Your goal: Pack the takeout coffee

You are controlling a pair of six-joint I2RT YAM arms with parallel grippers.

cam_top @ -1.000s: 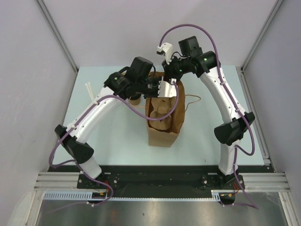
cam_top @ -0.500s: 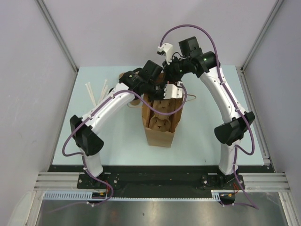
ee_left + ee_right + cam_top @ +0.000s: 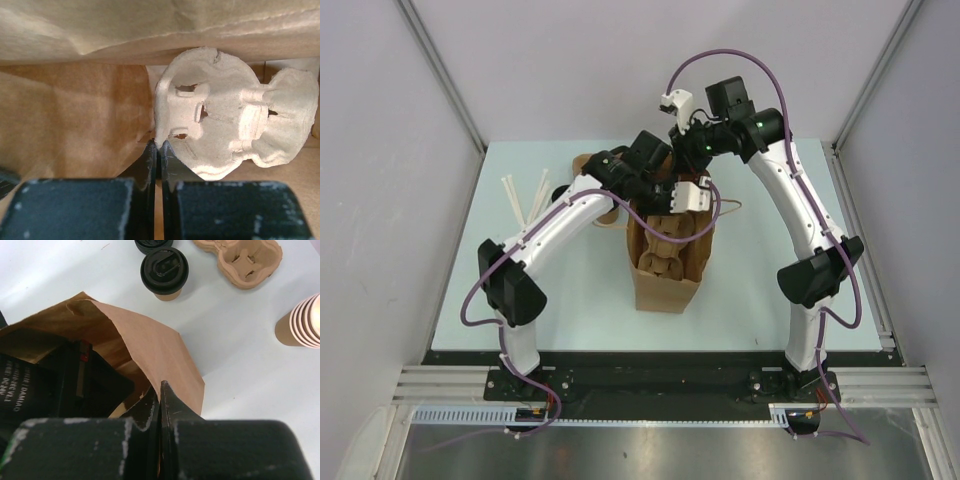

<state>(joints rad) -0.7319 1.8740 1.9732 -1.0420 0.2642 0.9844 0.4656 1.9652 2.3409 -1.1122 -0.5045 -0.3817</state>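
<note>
Left end effector (image 3: pixel 159 148) is closed inside the bag (image 3: pixel 75 125), tips at the edge of the carrier (image 3: pixel 225 120). Right end effector (image 3: pixel 160 390) pinches the bag rim. Coffee (image 3: pixel 164 271) stands on the table (image 3: pixel 240 330), outside the bag

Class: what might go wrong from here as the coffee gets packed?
The right gripper pinches only the rim of the brown paper bag; it may tear or slip. The left gripper is inside beside the moulded pulp cup carrier; withdrawing might snag it or topple the bag.
</note>
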